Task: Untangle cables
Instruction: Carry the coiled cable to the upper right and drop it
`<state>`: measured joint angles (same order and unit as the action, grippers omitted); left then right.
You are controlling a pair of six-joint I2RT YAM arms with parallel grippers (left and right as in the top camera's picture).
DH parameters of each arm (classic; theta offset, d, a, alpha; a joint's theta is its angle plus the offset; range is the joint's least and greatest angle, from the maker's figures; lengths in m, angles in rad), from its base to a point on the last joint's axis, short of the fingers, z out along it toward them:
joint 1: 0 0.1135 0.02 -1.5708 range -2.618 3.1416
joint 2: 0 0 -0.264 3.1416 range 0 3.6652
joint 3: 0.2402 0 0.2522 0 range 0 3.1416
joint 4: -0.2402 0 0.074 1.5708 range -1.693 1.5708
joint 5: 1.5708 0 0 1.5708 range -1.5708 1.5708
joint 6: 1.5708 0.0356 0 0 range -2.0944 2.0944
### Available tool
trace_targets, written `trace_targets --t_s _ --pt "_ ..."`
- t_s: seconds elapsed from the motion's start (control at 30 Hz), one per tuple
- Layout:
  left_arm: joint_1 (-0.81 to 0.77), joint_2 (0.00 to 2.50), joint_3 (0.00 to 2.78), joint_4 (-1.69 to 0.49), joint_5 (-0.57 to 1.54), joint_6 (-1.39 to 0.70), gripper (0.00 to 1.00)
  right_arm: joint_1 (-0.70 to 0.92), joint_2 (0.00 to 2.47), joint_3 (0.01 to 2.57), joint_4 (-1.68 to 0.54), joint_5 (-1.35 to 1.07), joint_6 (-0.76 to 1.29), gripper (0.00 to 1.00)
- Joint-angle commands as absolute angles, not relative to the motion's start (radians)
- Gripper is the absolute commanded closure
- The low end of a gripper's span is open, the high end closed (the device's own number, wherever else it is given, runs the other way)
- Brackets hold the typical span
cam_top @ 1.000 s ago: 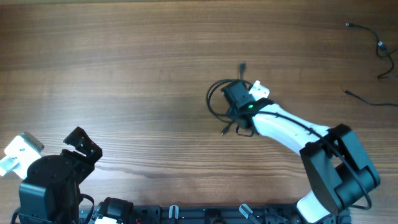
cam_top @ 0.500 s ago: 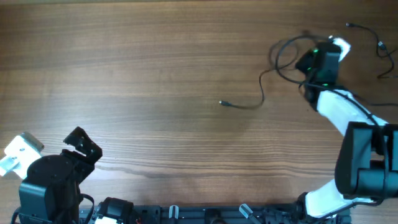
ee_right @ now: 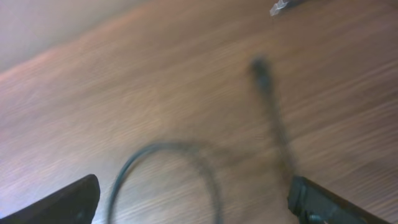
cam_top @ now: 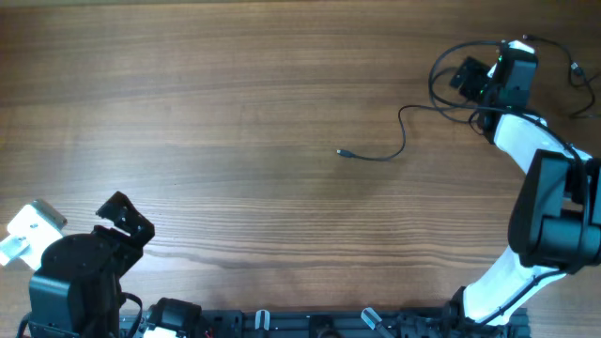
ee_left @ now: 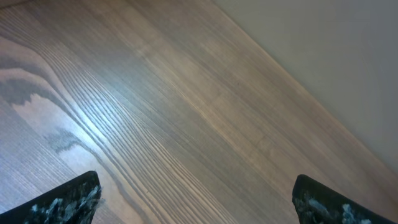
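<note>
One of the cables (cam_top: 406, 136) lies at the far right of the table in the overhead view. Its loops sit under my right gripper (cam_top: 470, 80), and one strand trails left to a small plug (cam_top: 341, 152). In the right wrist view my right gripper (ee_right: 199, 205) is open, its jaws wide apart. Below them is a blurred cable loop (ee_right: 155, 149) and a strand ending in a plug (ee_right: 258, 65). Nothing is pinched. My left gripper (cam_top: 122, 218) rests open at the near left, and in its wrist view the left gripper (ee_left: 199, 205) stands over bare wood.
More thin black cords (cam_top: 577, 80) lie at the table's far right corner, close to the right arm. A light plug end (ee_right: 283, 5) shows at the top of the right wrist view. The table's far edge (ee_left: 323, 112) runs diagonally in the left wrist view.
My right arm swung from the table's middle to the far right, dragging the cable with it. Its jaws then opened and let the cable go. The left arm stayed still.
</note>
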<state>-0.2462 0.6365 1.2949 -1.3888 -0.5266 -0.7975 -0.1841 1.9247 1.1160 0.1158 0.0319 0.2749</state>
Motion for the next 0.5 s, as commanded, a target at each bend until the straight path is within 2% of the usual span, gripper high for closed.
trace_targets --t_s 0.0,0.1,0.23,0.33,0.4,0.47 --pt "-0.242 0.635 1.29 -1.386 -0.543 -0.792 0.0 -0.176 1.832 1.125 0.026 -0.323 0.289 0.01" --pt "-0.242 0.635 1.29 -1.386 -0.543 -0.792 0.0 -0.176 1.784 1.125 -0.127 -0.51 0.286 0.01" --pt "-0.242 0.635 1.29 -1.386 -0.543 -0.792 0.0 -0.157 1.747 1.125 -0.416 -0.681 0.065 0.02" --pt "-0.242 0.635 1.29 -1.386 -0.543 -0.792 0.0 -0.104 1.747 1.115 -0.565 -0.675 -0.028 0.11" --pt "-0.242 0.635 1.29 -1.386 -0.543 -0.792 0.0 -0.041 1.747 1.091 -0.569 -0.631 -0.078 0.12" --pt "-0.242 0.635 1.29 -1.386 -0.543 -0.792 0.0 0.031 1.748 1.086 -0.555 -0.321 0.004 0.26"
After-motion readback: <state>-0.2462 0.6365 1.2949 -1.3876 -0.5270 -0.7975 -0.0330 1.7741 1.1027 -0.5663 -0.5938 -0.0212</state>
